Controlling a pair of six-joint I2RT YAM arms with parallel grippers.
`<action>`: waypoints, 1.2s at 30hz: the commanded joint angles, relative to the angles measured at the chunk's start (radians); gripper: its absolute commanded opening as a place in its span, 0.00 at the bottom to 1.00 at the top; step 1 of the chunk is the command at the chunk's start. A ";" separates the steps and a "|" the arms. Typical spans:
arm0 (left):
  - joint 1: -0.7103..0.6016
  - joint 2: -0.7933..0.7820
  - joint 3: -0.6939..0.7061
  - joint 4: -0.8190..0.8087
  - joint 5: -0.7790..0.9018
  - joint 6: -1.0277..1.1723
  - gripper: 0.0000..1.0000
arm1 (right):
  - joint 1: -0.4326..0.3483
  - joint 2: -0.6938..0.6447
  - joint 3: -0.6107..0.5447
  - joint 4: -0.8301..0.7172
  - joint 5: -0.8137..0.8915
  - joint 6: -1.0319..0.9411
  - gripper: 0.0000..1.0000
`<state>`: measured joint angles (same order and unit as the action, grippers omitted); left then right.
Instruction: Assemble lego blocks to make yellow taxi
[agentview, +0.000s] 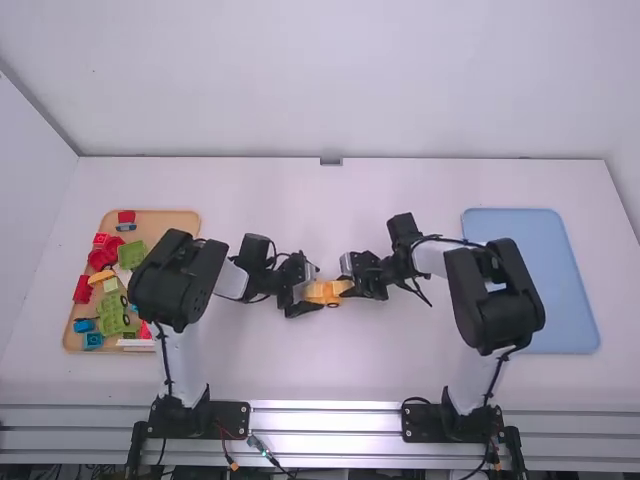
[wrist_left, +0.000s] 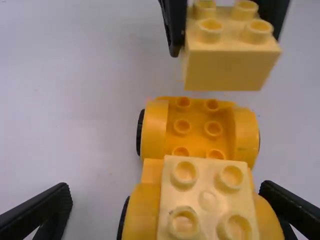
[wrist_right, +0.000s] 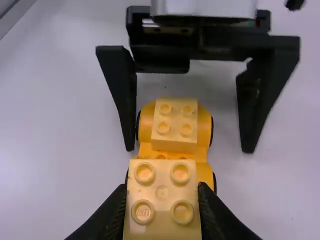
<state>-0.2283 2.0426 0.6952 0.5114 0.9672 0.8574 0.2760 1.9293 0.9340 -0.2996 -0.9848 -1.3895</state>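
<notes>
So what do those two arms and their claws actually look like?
The left arm and right arm match: short white links between chunky, rounded black joints, with thin black cables running along them. The left gripper and right gripper are black, each with two fingers; the left's narrow towards their tips.

Orange car base (wrist_left: 197, 140) (pale block (wrist_left: 207, 201) atop).

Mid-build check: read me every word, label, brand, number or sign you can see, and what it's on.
None that can be read.
Pale yellow block in the right gripper: no legible lettering.
Pale yellow block on the wheeled base: none legible either.
Pieces in the tan tray: too small to tell.
</notes>
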 joint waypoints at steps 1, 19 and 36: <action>-0.013 0.031 0.014 -0.017 0.035 0.007 0.98 | 0.008 -0.021 -0.005 0.011 -0.008 0.040 0.25; -0.013 0.031 -0.041 0.107 0.035 0.029 0.68 | 0.058 -0.020 -0.065 0.212 0.021 0.250 0.22; -0.013 0.031 -0.036 0.103 0.034 0.029 0.57 | 0.071 0.033 -0.066 0.292 0.043 0.368 0.20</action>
<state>-0.2329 2.0579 0.6537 0.6182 0.9794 0.8795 0.3466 1.9446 0.8757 -0.0032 -0.9375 -1.0428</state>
